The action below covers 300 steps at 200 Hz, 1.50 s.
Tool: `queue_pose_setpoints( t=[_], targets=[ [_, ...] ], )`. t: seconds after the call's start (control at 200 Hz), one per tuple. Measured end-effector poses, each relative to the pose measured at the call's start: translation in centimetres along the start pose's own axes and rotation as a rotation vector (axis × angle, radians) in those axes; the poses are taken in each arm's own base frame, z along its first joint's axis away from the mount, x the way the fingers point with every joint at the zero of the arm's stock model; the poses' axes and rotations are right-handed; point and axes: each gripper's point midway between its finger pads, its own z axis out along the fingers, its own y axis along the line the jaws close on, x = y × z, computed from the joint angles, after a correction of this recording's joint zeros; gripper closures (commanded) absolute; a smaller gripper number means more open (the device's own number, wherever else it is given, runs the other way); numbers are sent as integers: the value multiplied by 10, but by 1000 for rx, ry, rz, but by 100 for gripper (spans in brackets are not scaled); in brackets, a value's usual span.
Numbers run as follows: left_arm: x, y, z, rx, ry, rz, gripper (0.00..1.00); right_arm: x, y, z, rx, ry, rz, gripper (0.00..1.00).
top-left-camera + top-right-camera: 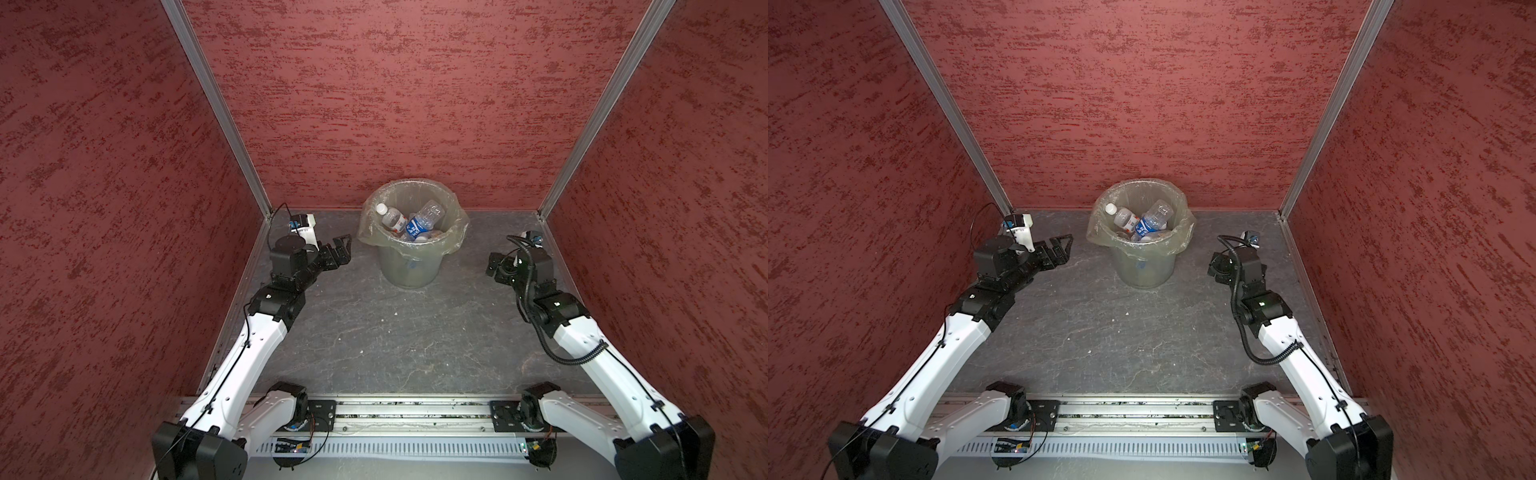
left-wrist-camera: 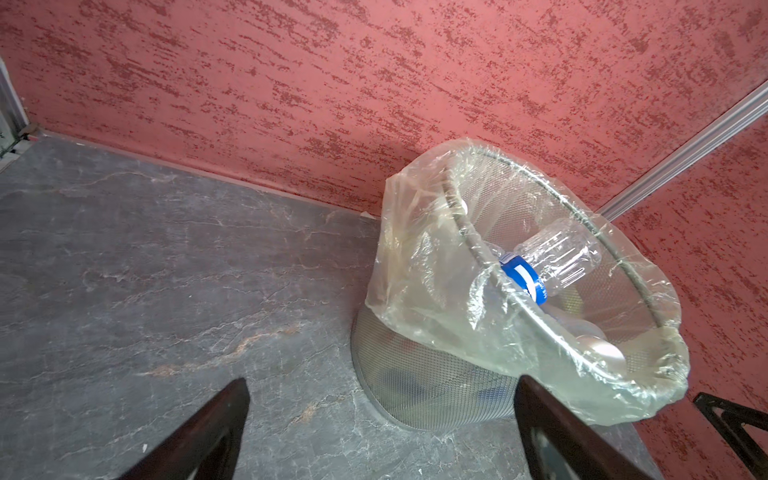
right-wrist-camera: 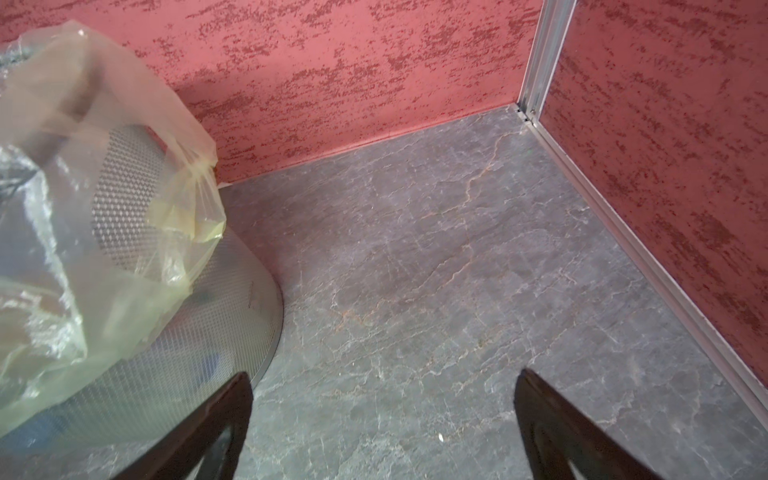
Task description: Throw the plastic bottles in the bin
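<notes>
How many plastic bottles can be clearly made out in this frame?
2, both inside the bin: a white-capped bottle with a red-and-white label on the left, a blue-labelled bottle beside it. More lie half-hidden beneath them.

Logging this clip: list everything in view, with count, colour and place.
bin: one, grey-green mesh, back centre of the table.
bag: one, translucent, lining the bin, folded over its rim.
plastic bottles: two on top, more beneath and uncountable, clear with red or blue labels, inside the bin.
table: one, grey marbled, under everything.
walls: three, mottled red, around the table.
left gripper: one, black, open, left of the bin.
right gripper: one, black, open, right of the bin.
</notes>
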Motion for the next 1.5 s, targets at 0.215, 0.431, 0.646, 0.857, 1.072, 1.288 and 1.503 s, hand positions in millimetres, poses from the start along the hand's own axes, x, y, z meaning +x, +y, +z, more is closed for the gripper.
queue_pose_setpoints(
  t=[0.215, 0.431, 0.646, 0.857, 1.072, 1.288, 1.503],
  targets=[
    [8, 29, 1, -91, -35, -40, 1, -4, -17, 17, 47, 14, 29, 2],
    [18, 67, -1, -215, -100, -78, 1, -18, -45, 28, 103, -47, 86, 1],
    [16, 86, 2, -302, -124, -43, 1, 6, -69, 45, 169, -32, 93, 1],
    [12, 103, 3, -365, -142, 81, 1, 7, -79, 49, 212, -61, 100, 2],
    [32, 136, 13, -420, -95, 148, 1, 20, -87, 52, 228, -62, 95, 1],
    [70, 148, 29, -353, -40, 215, 1, 28, -93, 45, 227, -108, 71, 1],
    [103, 155, 48, -272, 5, 253, 1, 23, -93, 43, 225, -156, 44, 2]
  ],
)
